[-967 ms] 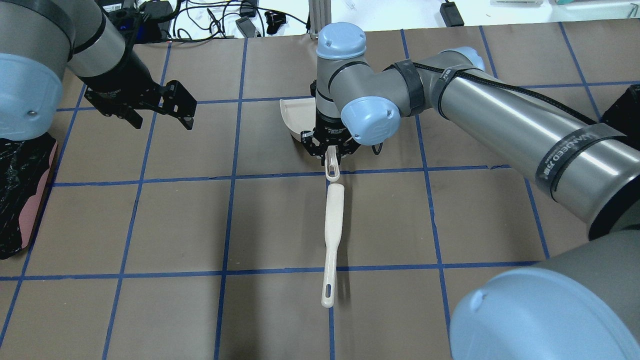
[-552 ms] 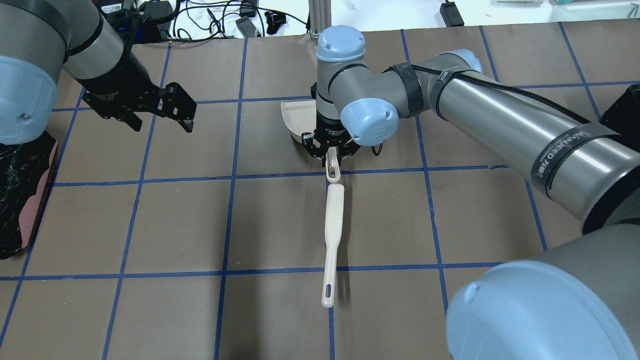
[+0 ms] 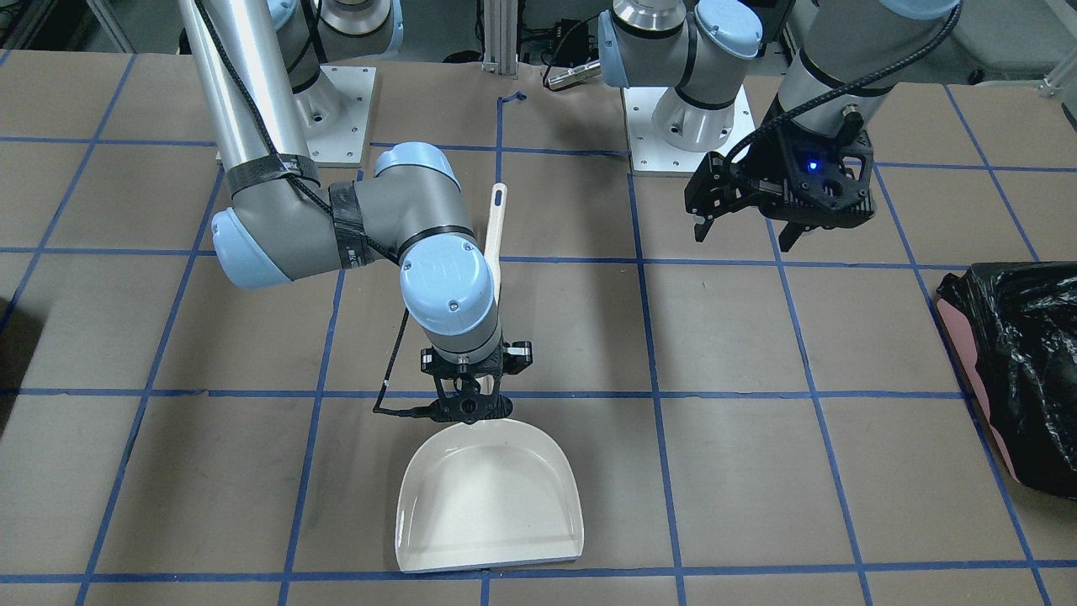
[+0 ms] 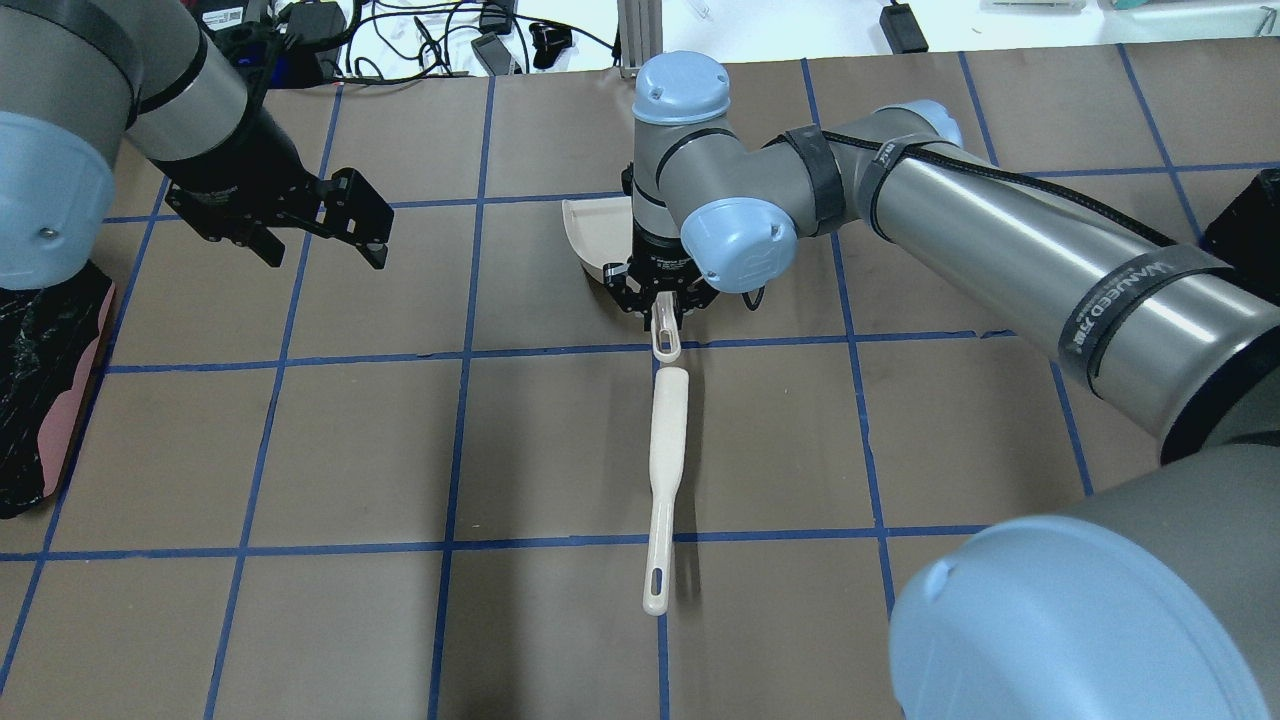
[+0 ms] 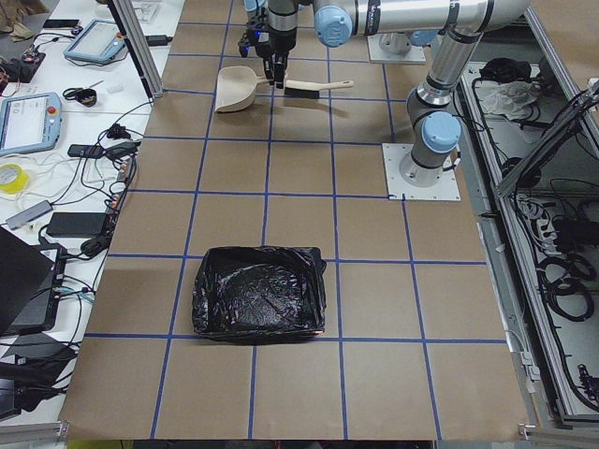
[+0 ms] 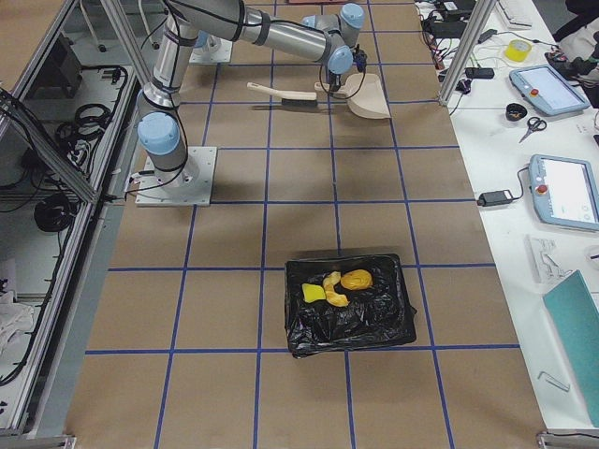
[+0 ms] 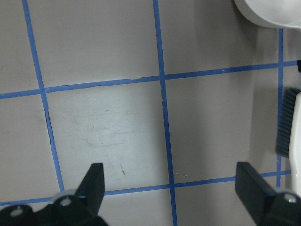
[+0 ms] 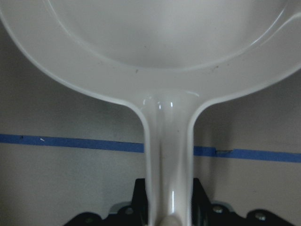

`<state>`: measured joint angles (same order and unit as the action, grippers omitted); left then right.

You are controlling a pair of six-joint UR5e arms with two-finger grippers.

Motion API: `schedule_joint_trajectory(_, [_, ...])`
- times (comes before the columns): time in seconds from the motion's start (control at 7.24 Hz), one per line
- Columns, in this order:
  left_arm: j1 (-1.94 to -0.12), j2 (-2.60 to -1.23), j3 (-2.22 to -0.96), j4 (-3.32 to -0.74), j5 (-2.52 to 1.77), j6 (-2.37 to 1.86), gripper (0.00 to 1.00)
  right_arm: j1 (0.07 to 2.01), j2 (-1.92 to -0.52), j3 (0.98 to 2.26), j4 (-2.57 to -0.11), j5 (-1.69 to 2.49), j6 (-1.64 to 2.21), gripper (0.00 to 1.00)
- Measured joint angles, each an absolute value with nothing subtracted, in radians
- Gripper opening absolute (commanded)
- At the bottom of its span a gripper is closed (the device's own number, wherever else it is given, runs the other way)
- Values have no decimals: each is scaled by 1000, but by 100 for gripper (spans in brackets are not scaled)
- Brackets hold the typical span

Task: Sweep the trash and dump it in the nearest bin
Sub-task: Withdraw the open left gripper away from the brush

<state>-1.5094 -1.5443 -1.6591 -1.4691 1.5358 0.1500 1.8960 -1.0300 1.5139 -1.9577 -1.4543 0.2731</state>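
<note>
My right gripper point(image 4: 661, 312) is shut on the handle of a white dustpan point(image 3: 492, 497) held just above the table. The right wrist view shows the handle point(image 8: 169, 160) running down between the jaws. A white brush point(image 4: 667, 450) lies on the table just behind the dustpan handle, its handle pointing toward the robot. My left gripper point(image 4: 325, 250) is open and empty, hovering above the table to the left of the dustpan. Its wrist view shows bare table between the fingers point(image 7: 91, 186), with the brush bristles point(image 7: 284, 122) at the right edge. I see no loose trash on the table.
A bin lined with black plastic point(image 4: 40, 380) sits at the table's left end. Another black-lined bin point(image 6: 348, 304) at the right end holds yellow scraps point(image 6: 342, 285). Blue tape lines grid the brown table.
Almost nothing. The left arm has shifted slightly. The dustpan, brush and right gripper have stayed in place.
</note>
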Motion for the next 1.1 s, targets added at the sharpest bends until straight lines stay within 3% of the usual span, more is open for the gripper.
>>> schedule_joint_trajectory(0.97, [-1508,-1498,-1648,-1586,1532,167,100,1896,-1031,1524,-1952,-1463,286,0])
schedule_joint_trajectory(1.1, [-1505,-1496,-1649,-1596,1532,174,100,1896,-1032,1525,-1953,-1462,287,8])
